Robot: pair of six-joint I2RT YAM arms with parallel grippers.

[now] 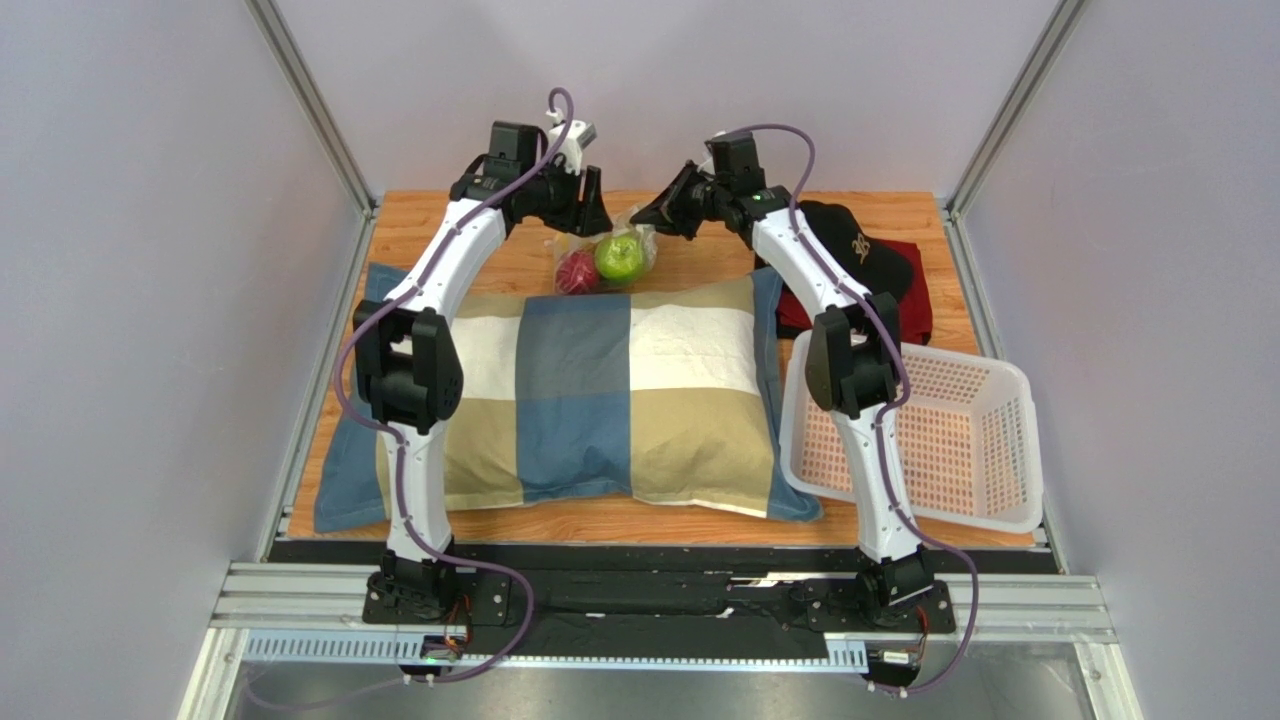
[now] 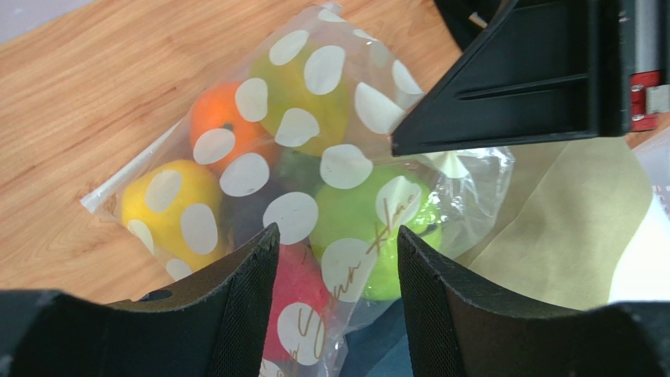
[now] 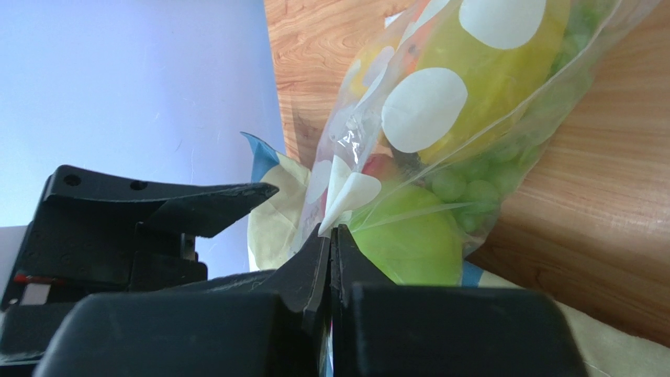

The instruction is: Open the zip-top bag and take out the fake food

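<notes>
At the table's [image 1: 436, 218] far edge, beyond the pillow [image 1: 601, 390], the right gripper [image 3: 330, 236] clamps the edge of the dotted bag [image 2: 314, 157] of fake fruit [image 2: 228, 118]. The left gripper [image 2: 338, 236] hangs over it, fingers apart.

The left arm [image 1: 425, 300] and right arm [image 1: 842, 323] are white shells broken by black joint housings. Each trails a purple cable [image 1: 561, 105] and stands on a black base plate [image 1: 451, 597] at the frame's bottom. The fingers [image 2: 244, 306] are matt black and finely textured inside; a red tag [image 2: 643, 88] shows at upper right.
</notes>
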